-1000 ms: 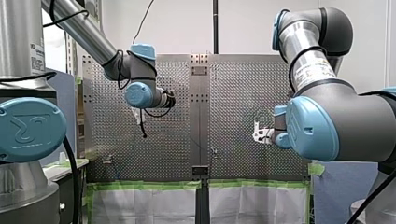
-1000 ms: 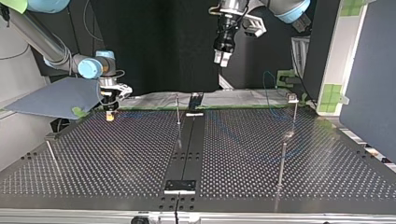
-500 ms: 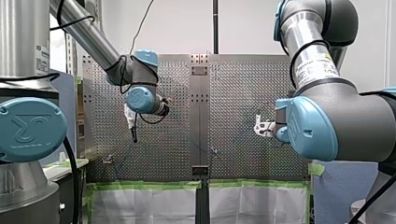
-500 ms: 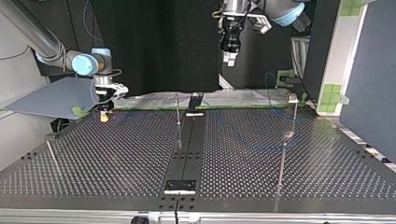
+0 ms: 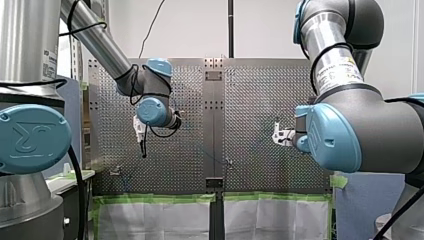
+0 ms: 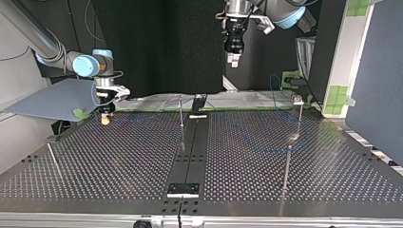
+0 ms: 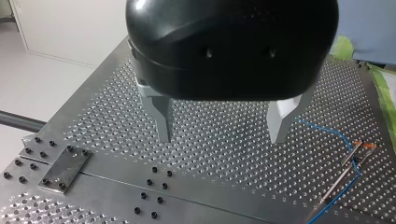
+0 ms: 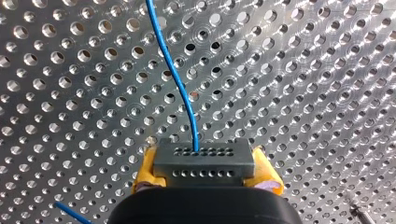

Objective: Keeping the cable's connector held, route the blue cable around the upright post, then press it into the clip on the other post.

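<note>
Post (image 6: 286,164): upright, near right in top view.
Right gripper (image 8: 205,170): far left there, low over table (image 6: 119,161); yellow pads (image 8: 145,170) clamped on connector (image 8: 204,156).
Cable (image 8: 180,88): blue, runs from connector across table.
Left gripper (image 7: 220,137): farthest, high; fingers (image 7: 162,116) spread apart.

My front view is evenly bright, the white wall (image 5: 190,30) at 12 o'clock washed pale. The top view is dimmer, black at 12 o'clock, with soft sheen on the table (image 6: 119,156); both wrist views show glints around its holes.
</note>
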